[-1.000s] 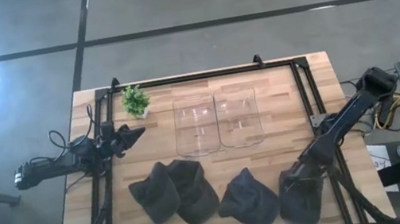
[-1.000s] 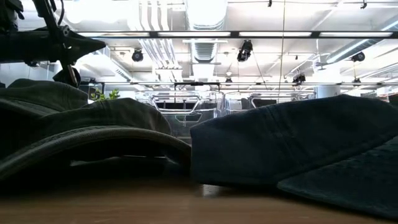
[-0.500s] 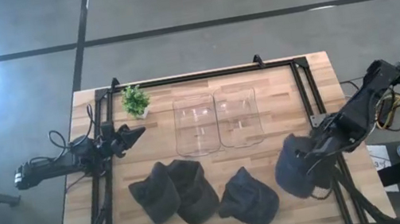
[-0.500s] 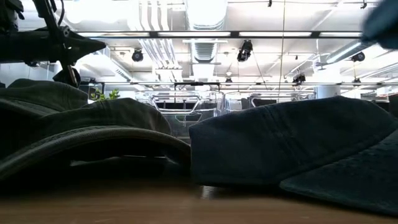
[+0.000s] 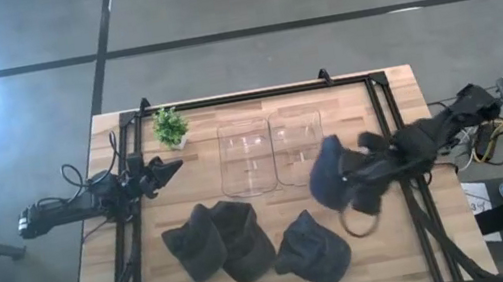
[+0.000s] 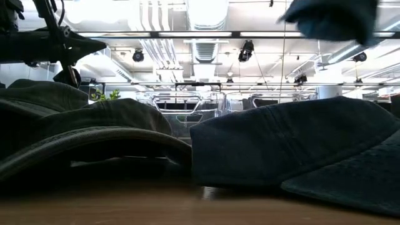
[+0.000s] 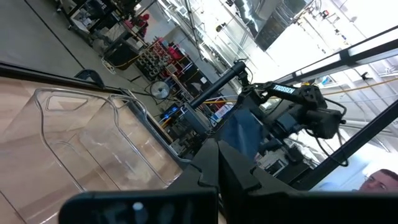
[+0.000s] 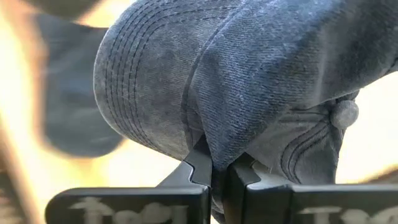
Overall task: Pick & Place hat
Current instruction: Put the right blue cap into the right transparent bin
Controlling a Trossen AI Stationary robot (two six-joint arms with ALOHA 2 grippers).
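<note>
My right gripper (image 5: 366, 175) is shut on a dark blue denim hat (image 5: 330, 173) and holds it in the air just near-right of the right clear bin (image 5: 298, 149). In the low view this hat (image 6: 331, 19) shows high up at the top right. In the right wrist view the hat's brim (image 8: 143, 87) and top button (image 8: 344, 114) fill the picture. Three more dark hats (image 5: 196, 249) (image 5: 244, 243) (image 5: 312, 249) lie flat along the near part of the table. My left gripper (image 5: 173, 168) waits shut over the table's left side. My right gripper pinches a fold of the crown's cloth (image 8: 217, 140), close to the top button, between its two fingers (image 8: 202, 165). The fingers point steeply down, reaching in from the table's right side. The hat is lifted clear of the table and hangs around the fingers, brim toward the table's left.
Two clear plastic bins (image 5: 246, 157) stand side by side at the table's middle. A small potted plant (image 5: 169, 127) sits at the far left. A black frame rail (image 5: 393, 129) runs along the table's edges. Bare wood (image 5: 390, 251) lies at the near right corner.
My right gripper has lifted the hat off the table's near right corner and carried it up, toward the far edge and leftward, toward the right bin. The hat now hangs clear of the table. The other hats have stayed in place.
</note>
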